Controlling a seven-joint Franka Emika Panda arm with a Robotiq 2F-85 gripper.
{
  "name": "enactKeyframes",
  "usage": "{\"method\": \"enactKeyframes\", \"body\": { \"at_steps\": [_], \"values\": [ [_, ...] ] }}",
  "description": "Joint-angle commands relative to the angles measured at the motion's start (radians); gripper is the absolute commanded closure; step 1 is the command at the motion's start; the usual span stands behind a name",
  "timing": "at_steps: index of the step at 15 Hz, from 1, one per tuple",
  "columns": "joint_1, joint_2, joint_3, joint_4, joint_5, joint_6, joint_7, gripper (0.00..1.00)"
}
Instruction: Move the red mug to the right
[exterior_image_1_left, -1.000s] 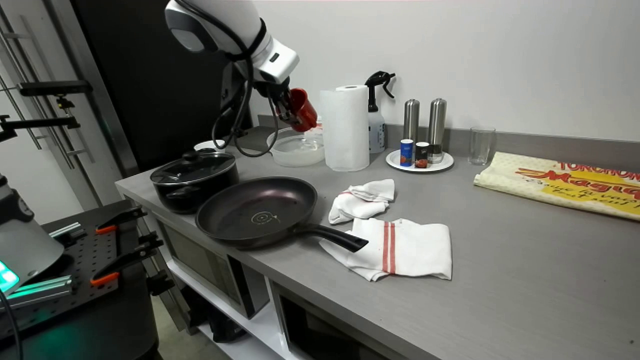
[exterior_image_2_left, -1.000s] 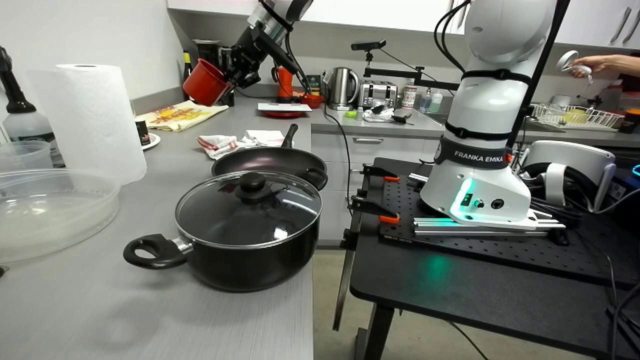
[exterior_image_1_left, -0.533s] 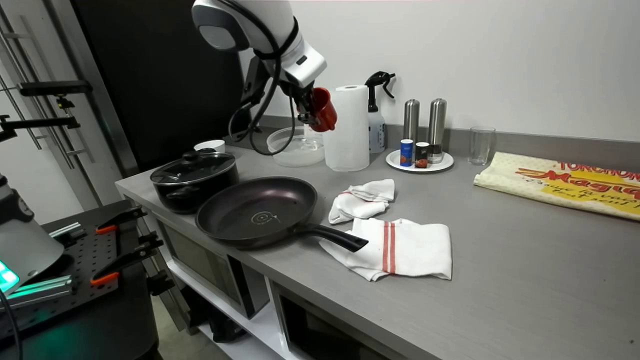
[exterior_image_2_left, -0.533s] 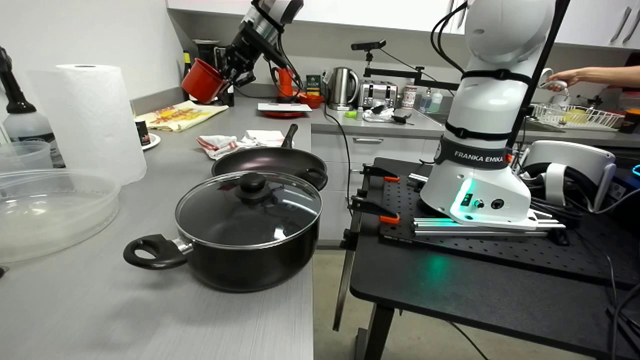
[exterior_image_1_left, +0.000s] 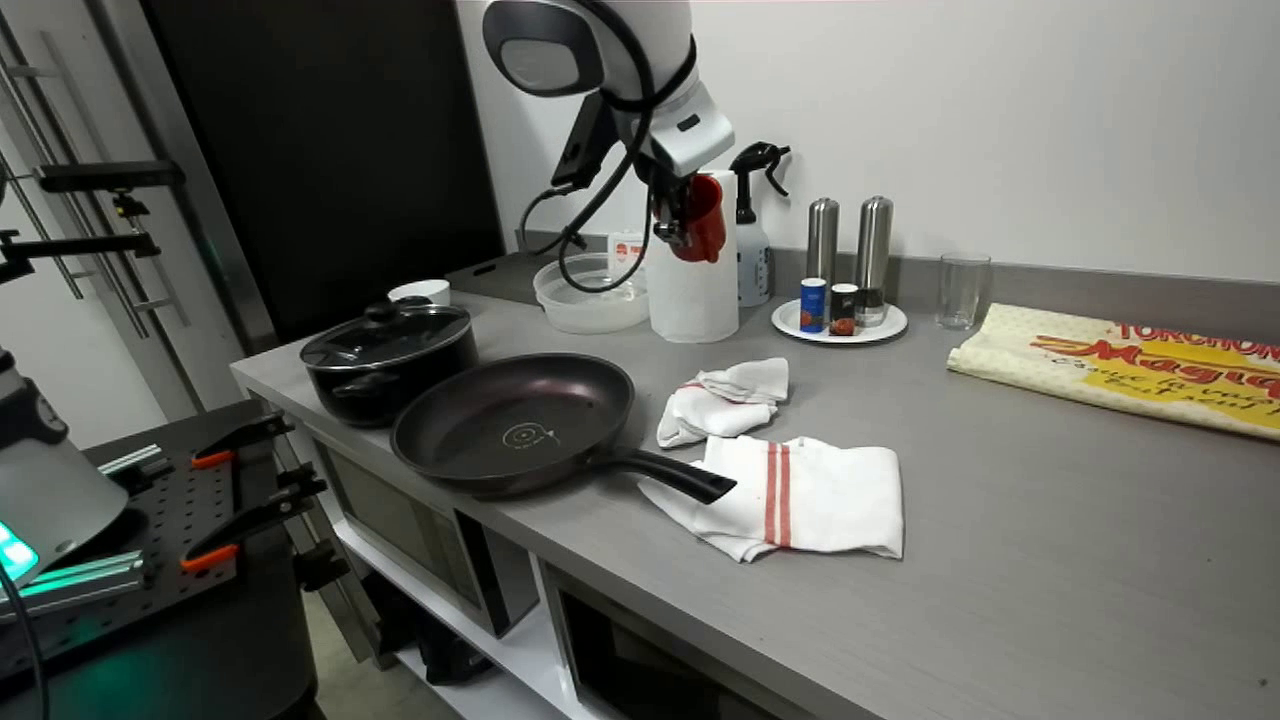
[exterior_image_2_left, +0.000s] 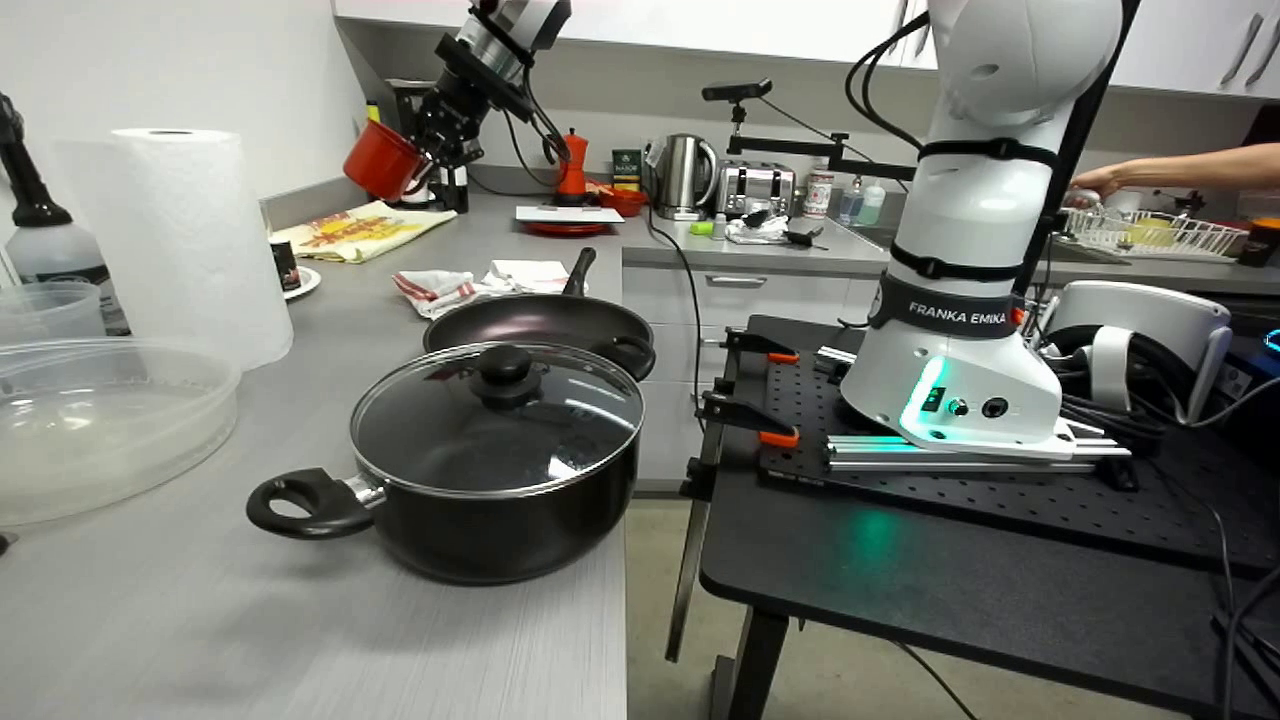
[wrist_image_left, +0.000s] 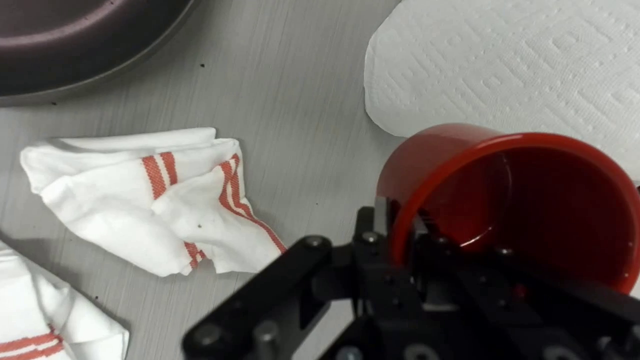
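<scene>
The red mug (exterior_image_1_left: 706, 222) is held in the air, tilted, in front of the white paper towel roll (exterior_image_1_left: 693, 295) in an exterior view. It also shows in an exterior view (exterior_image_2_left: 382, 160) above the counter and in the wrist view (wrist_image_left: 555, 210), where its open mouth faces the camera. My gripper (wrist_image_left: 400, 227) is shut on the mug's wall, with one finger inside and one outside. The gripper's lower links are dark and blurred in the wrist view and hide part of the mug.
A black frying pan (exterior_image_1_left: 530, 425), a lidded pot (exterior_image_1_left: 390, 360) and striped white cloths (exterior_image_1_left: 830, 495) lie below. A spray bottle (exterior_image_1_left: 752, 255), a plate (exterior_image_1_left: 785, 322) with shakers and mills, a glass (exterior_image_1_left: 963, 290) and a yellow bag (exterior_image_1_left: 1120, 370) stand along the wall.
My gripper has carried the red mug to the right in an exterior view, from beside the paper towel roll to in front of it. The mug has become more upright there.
</scene>
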Motion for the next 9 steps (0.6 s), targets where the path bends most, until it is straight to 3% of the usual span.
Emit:
{"method": "enactKeyframes", "body": {
  "at_steps": [1, 9],
  "values": [
    [0.058, 0.129, -0.059, 0.189, -0.105, -0.060, 0.196, 0.98],
    [0.104, 0.384, -0.095, 0.526, -0.346, -0.164, 0.544, 0.98]
  ]
}}
